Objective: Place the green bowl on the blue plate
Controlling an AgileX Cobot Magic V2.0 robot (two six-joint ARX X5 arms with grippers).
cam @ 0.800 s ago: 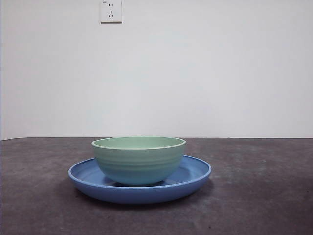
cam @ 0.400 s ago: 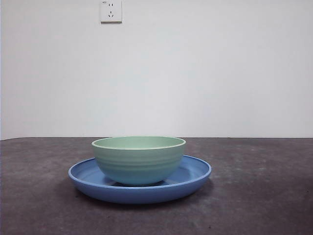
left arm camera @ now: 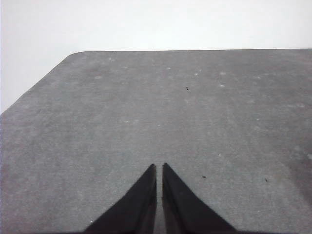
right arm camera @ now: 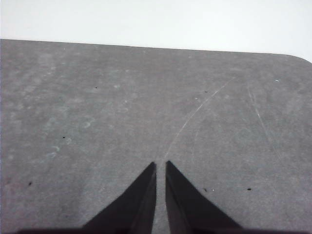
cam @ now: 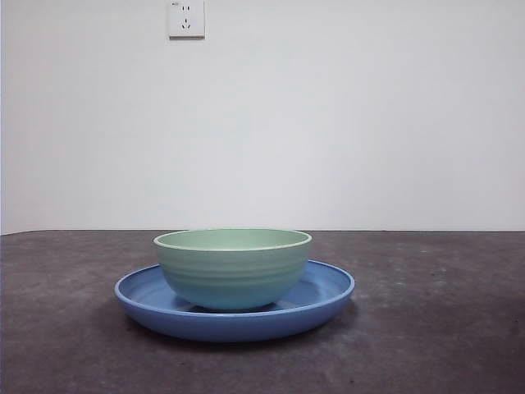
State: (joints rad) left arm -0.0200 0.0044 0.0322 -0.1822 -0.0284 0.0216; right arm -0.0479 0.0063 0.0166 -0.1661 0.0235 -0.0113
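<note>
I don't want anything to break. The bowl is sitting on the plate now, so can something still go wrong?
Not much, probably. The bowl rests upright in the plate, and both grippers, left and right, are shut over bare table, away from it. Two small risks:
1. The bowl sits about centred on the glossy plate, but a bump could slide it toward the rim.
2. An arm swinging back low could knock the tall bowl.
</note>
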